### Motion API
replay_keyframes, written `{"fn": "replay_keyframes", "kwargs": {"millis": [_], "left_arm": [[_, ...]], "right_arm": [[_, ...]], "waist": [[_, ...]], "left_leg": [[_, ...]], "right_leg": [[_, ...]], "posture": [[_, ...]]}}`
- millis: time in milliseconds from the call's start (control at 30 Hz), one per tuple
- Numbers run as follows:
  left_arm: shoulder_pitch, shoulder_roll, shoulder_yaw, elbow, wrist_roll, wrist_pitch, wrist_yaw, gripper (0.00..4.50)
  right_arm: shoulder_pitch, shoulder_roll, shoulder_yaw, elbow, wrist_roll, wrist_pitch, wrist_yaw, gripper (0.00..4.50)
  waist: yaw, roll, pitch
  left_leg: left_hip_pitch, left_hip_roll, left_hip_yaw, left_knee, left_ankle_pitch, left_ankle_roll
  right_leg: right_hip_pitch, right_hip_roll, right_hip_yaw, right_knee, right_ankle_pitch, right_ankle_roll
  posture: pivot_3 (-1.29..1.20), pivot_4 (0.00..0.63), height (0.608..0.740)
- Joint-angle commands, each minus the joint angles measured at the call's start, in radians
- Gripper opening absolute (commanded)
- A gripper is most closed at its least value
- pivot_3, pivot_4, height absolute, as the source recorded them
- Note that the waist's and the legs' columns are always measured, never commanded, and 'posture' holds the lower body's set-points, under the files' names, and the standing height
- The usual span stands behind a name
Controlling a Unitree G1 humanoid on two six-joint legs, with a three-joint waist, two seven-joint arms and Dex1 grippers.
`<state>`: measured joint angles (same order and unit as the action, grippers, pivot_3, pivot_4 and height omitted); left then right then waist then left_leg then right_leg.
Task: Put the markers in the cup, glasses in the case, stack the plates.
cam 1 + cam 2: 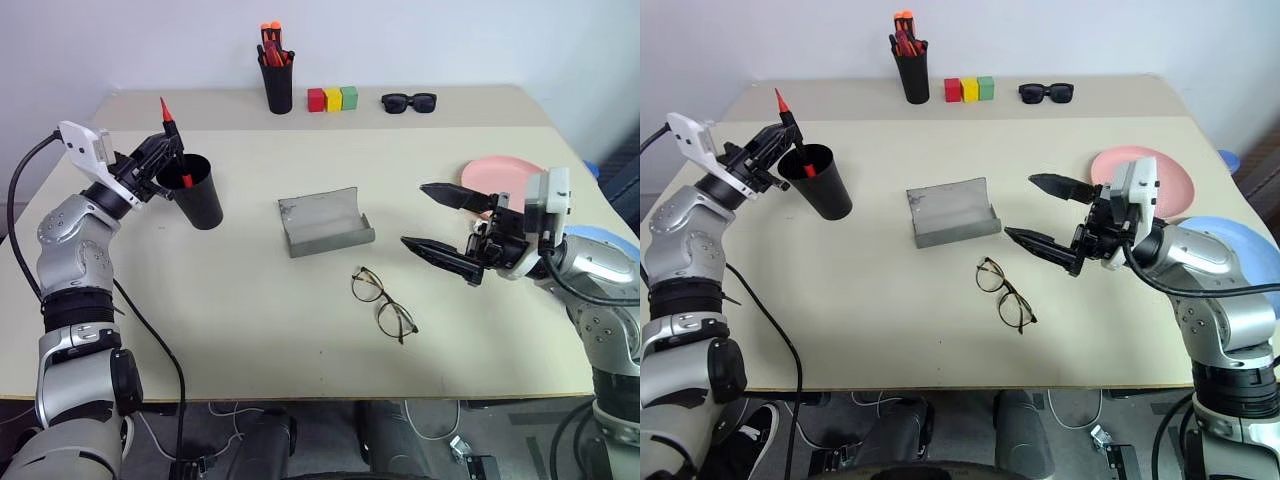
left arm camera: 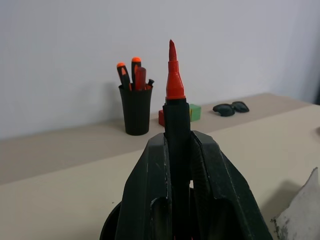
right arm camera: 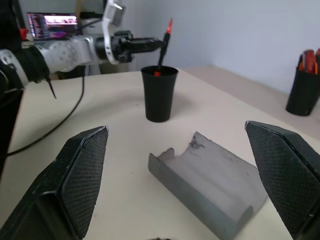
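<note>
Nearest on the desk lie the glasses, light, thin-wired and easily bent, probably best pinched at the bridge. The right tool hovers just beyond them, fingers wide apart and empty. Further back sits the open grey case. At the cup, the left tool is clamped on a slim, stiff marker, red tip up.

1. Setting: robotics lab or test room.
2. Evidence: plain beige rectangular tabletop against a bare white wall.
3. Loose cables on the floor; lit computer screen beyond the left gripper.
</note>
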<state>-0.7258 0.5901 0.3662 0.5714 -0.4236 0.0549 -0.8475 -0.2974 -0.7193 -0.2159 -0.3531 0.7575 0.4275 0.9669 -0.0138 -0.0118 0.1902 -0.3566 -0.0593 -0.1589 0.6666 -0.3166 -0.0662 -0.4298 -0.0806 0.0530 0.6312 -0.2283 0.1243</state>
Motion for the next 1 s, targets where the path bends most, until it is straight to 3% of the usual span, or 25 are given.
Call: {"fn": "replay_keyframes", "kwargs": {"millis": [33,100,367,433,633,867,1000], "left_arm": [[0.000,0.013,-0.010,-0.040,0.009,-0.013,0.009,0.01],[0.002,0.014,-0.015,-0.044,0.008,-0.008,0.008,0.01],[0.000,0.018,-0.026,-0.044,0.006,-0.005,0.012,3.86],[-0.003,0.020,-0.027,-0.046,0.004,-0.006,0.015,4.45],[-0.008,0.022,-0.041,-0.142,-0.059,0.112,-0.033,4.45],[-0.043,0.073,-0.072,-0.327,-0.296,0.620,-0.137,4.45],[-0.042,0.118,-0.185,-0.433,-0.310,0.741,-0.235,4.45]], "right_arm": [[-0.008,-0.001,-0.029,-0.034,0.014,-0.012,-0.005,4.50],[-0.008,-0.001,-0.029,-0.035,0.014,-0.013,-0.007,4.50],[-0.005,-0.005,-0.025,-0.025,0.000,-0.015,-0.005,4.50],[-0.005,-0.004,-0.024,-0.021,-0.004,-0.017,-0.006,4.50],[-0.008,0.001,-0.025,-0.014,-0.008,-0.018,-0.011,4.50],[0.009,-0.007,-0.026,-0.014,-0.024,-0.032,-0.005,4.50],[0.015,-0.003,-0.027,-0.004,-0.034,-0.041,-0.007,4.50]], "waist": [[0.000,0.000,0.000],[0.000,0.000,0.000],[0.000,0.000,0.000],[0.000,0.000,0.000],[0.000,0.000,0.000],[-0.003,0.000,0.000],[-0.005,0.000,0.000]], "left_leg": [[0.000,0.000,0.000,0.000,0.000,0.000],[0.000,0.000,0.000,0.000,0.000,0.000],[0.000,0.000,0.000,0.000,0.000,0.000],[0.000,0.000,0.000,0.000,0.000,0.000],[0.000,0.000,0.000,0.000,0.000,0.000],[0.000,0.000,0.000,0.000,0.000,0.000],[0.000,0.000,0.000,0.000,0.000,0.000]], "right_leg": [[0.000,0.000,0.000,0.000,0.000,0.000],[0.000,0.000,0.000,0.000,0.000,0.000],[0.000,0.000,0.000,0.000,0.000,0.000],[0.000,0.000,0.000,0.000,0.000,0.000],[0.000,0.000,0.000,0.000,0.000,0.000],[0.000,0.000,0.000,0.000,0.000,0.000],[0.000,0.000,0.000,0.000,0.000,0.000]], "posture": [[0.00,0.150,0.740],[0.00,0.150,0.740],[0.00,0.150,0.740],[0.00,0.150,0.740],[0.00,0.150,0.740],[0.00,0.150,0.740],[0.00,0.150,0.740]]}}
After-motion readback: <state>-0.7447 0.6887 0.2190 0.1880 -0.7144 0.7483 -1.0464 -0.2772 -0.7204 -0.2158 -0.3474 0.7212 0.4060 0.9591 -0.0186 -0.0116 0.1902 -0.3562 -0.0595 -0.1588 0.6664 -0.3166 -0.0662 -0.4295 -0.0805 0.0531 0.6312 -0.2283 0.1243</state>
